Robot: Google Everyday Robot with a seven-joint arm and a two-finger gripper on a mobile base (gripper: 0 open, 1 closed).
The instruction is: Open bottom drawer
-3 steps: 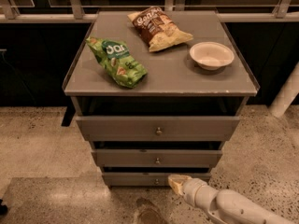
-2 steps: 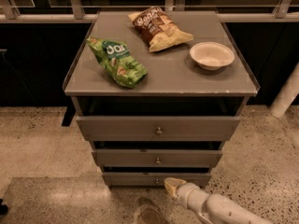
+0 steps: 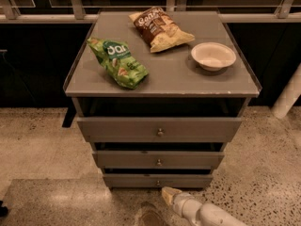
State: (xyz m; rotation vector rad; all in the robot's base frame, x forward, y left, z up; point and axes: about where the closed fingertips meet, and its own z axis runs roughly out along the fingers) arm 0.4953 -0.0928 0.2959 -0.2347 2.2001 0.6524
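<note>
Evidently the approach step: the gripper (image 3: pixel 168 195) hangs low, just in front of the bottom drawer (image 3: pixel 131 180)
The drawer looks shut; whether the gripper is apart or together I cannot tell. Next it likely needs to catch the knob (image 3: pixel 158 183) and pull outward

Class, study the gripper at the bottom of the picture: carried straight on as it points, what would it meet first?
Probably the bottom drawer, close to its knob. The gripper sits low before the cabinet, its tip aimed at that front; depth is unclear from one view.
</note>
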